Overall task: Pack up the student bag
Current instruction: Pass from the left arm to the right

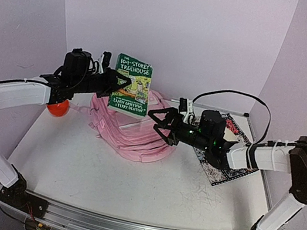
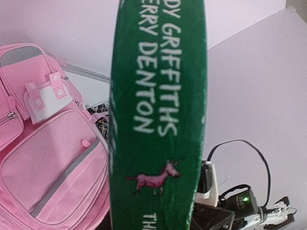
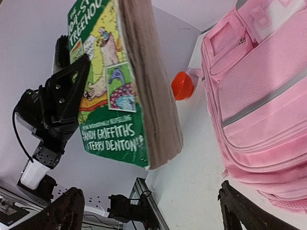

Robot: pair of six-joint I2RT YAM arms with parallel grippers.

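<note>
Tabletop [image 1: 128,188] holds student bag [image 1: 132,136] between orange object [image 1: 57,110] and patterned mat [image 1: 219,172].

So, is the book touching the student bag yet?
Apart. In the right wrist view the book, held up by the left gripper, shows bare table between its page edge and the student bag.

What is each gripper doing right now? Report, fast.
Left gripper: closed on the book.
Right gripper: open, holding nothing.
</note>
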